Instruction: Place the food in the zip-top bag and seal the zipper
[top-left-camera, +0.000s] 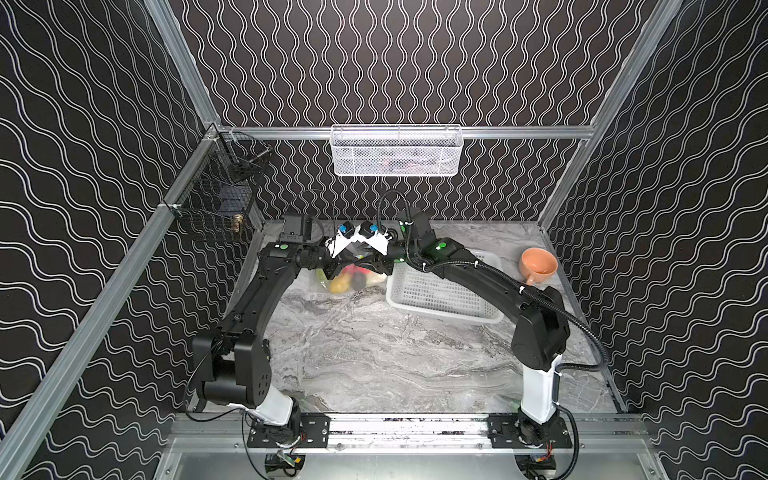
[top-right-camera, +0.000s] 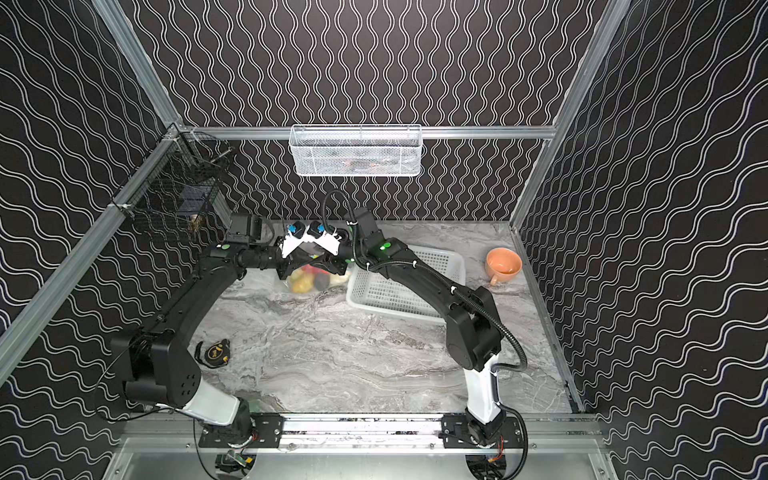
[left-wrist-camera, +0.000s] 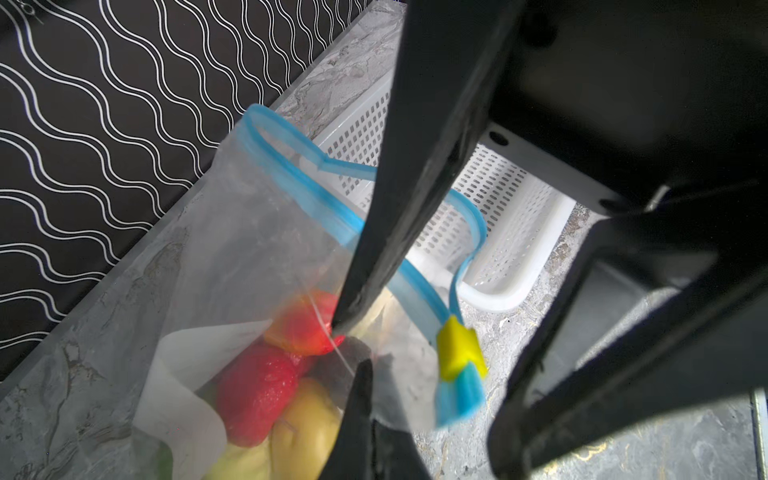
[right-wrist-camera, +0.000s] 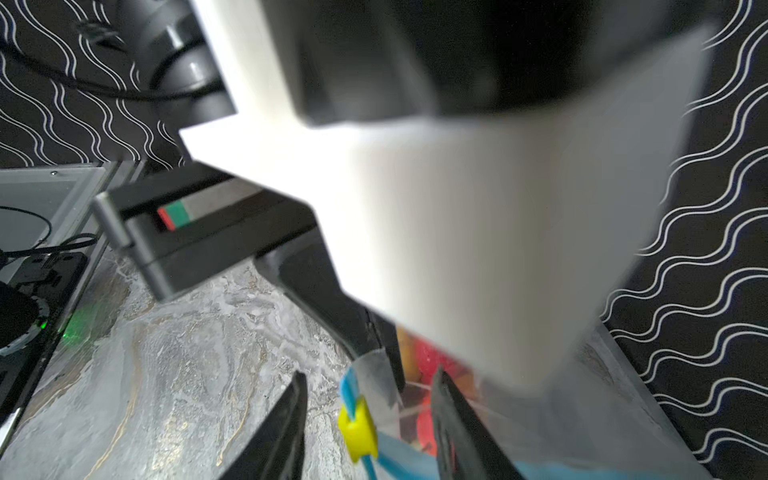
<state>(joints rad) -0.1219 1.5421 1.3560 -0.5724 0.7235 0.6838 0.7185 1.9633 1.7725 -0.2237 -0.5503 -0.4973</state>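
Both wrist views show the left gripper (left-wrist-camera: 351, 345) at its grip. Its jaws are pressed together on the clear wall of the zip-top bag (left-wrist-camera: 249, 249), just under the light-blue zipper (left-wrist-camera: 316, 195), and the bag's mouth gapes open. The food (left-wrist-camera: 291, 399) sits inside the bag, red strawberries (left-wrist-camera: 255, 390) uppermost.

Both wrist views show the right gripper (right-wrist-camera: 369, 376). Its jaws are spread, with the yellow slider tab (right-wrist-camera: 357, 428) between them and touching neither.

In both top views the two wrists meet at 11 o'clock on the bench (top-left-camera: 374, 365) and hide the bag's mouth. The bag stands near the bench's back edge. The white perforated basket (top-left-camera: 440, 299) lies just beside the bag at its 3 o'clock. An orange cup (top-left-camera: 538, 266) sits at 2 o'clock, close to the right wall. A tape measure (top-right-camera: 214, 353) shows in a top view at 8 o'clock. Open marble lies between the arms, from 5 to 7 o'clock.
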